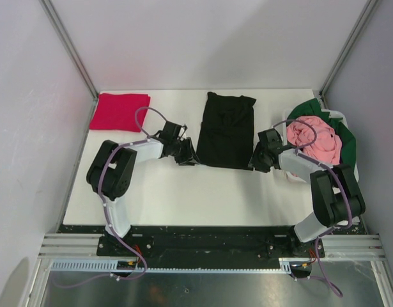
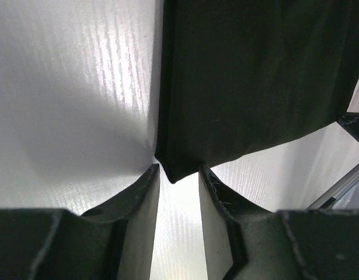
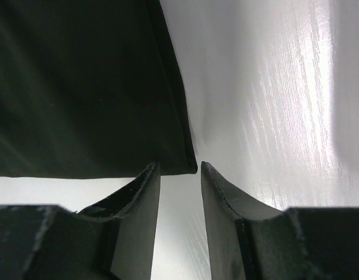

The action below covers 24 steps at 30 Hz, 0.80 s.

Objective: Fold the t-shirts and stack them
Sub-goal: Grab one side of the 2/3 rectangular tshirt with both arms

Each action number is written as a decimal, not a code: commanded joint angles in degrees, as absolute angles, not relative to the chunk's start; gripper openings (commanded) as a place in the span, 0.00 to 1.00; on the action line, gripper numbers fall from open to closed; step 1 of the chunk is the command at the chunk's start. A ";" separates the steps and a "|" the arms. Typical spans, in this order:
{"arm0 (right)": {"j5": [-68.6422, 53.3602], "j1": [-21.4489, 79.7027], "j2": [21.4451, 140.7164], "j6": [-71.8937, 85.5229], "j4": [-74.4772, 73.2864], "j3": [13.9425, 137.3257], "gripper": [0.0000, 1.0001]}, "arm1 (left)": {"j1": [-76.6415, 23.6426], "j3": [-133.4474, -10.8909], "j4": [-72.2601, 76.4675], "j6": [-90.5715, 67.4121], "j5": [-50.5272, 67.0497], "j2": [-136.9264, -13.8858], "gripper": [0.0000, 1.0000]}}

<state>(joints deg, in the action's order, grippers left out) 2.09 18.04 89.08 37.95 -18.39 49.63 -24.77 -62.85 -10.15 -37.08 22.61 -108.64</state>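
Note:
A black t-shirt [image 1: 225, 131] lies flat as a long strip in the middle of the table. My left gripper [image 1: 186, 157] is low at its near left corner. In the left wrist view that corner [image 2: 176, 173] pokes in between the tips of the left gripper [image 2: 177, 170], whose jaws stand apart and are not clamped on it. My right gripper [image 1: 257, 160] sits at the near right corner. The right gripper [image 3: 179, 168] is open, and the cloth's corner [image 3: 188, 166] lies just at its tips. A folded crimson t-shirt [image 1: 119, 110] lies at the far left.
A white basket [image 1: 340, 116] at the right edge holds a crumpled pink t-shirt [image 1: 314, 139] and a dark green t-shirt [image 1: 348, 144] draped over its rim. Grey walls and metal posts close in the table on three sides.

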 commanded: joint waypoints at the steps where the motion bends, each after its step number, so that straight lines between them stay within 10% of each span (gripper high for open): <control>1: 2.31 18.37 90.76 38.31 -16.47 49.16 0.38 | -26.14 -65.35 -8.94 -36.19 20.87 -109.63 0.37; 12: 1.05 18.65 92.76 38.45 -14.78 48.43 0.23 | -27.75 -63.51 -8.88 -37.78 17.15 -107.62 0.03; 17: 0.82 20.06 90.81 38.07 -17.07 48.38 0.02 | -27.86 -57.41 -8.96 -39.75 15.78 -100.90 0.00; 24: -0.12 26.46 82.48 40.24 -22.72 43.33 0.00 | -29.36 -42.47 -8.88 -42.48 15.89 -86.04 0.00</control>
<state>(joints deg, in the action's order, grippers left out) 0.54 22.81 88.73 38.22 -18.13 46.59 -27.97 -48.99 -8.25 -40.38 16.80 -94.98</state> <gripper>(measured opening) 0.011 0.011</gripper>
